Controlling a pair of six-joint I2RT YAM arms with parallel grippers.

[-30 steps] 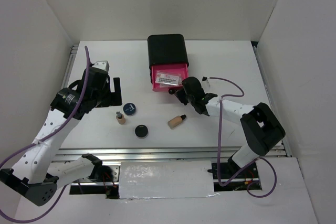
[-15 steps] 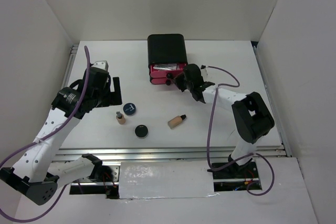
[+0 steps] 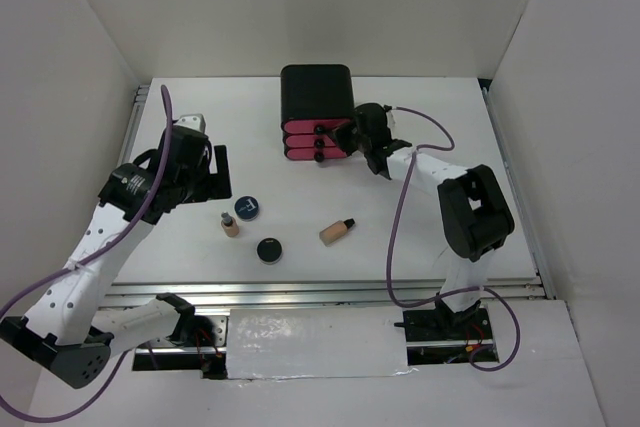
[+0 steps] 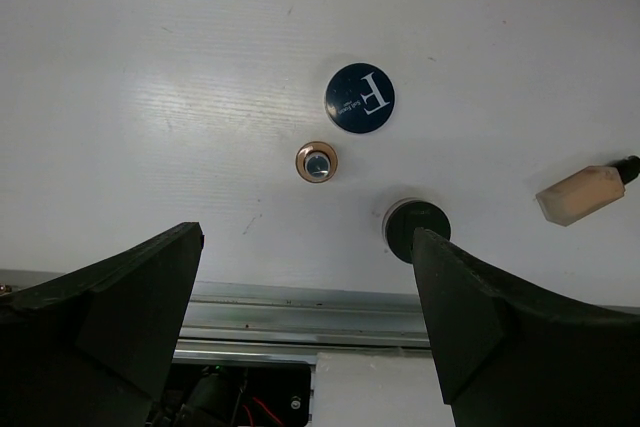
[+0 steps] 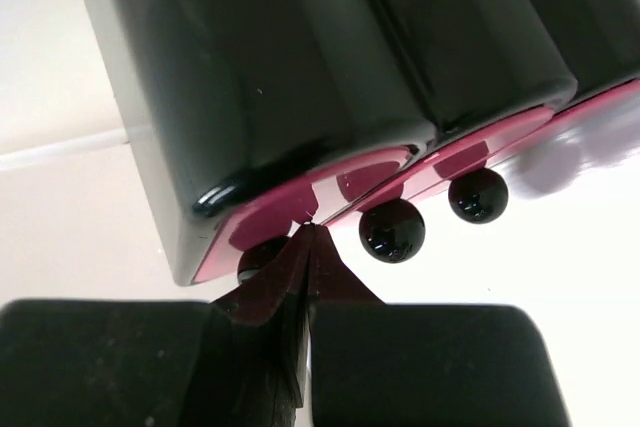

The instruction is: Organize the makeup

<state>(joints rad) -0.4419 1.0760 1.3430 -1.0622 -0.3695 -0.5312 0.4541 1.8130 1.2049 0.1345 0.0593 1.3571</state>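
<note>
Count on bench: two round compacts, namely blue-lidded compact [image 3: 246,207] and black compact [image 3: 268,249]. Two beige bottles, upright bottle [image 3: 230,224] and lying bottle [image 3: 337,231], toward near edge. One black box [image 3: 316,95] at far edge, with three pink drawers [image 3: 300,142].

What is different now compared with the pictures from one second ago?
The right gripper, fingers shut, moved toward the black box and pushed its open pink drawer fully in, hiding the sachets. The left gripper, the blue compact, the black compact, the upright bottle and the lying bottle stayed put.

Glossy black plastic box [image 5: 300,77]
</note>
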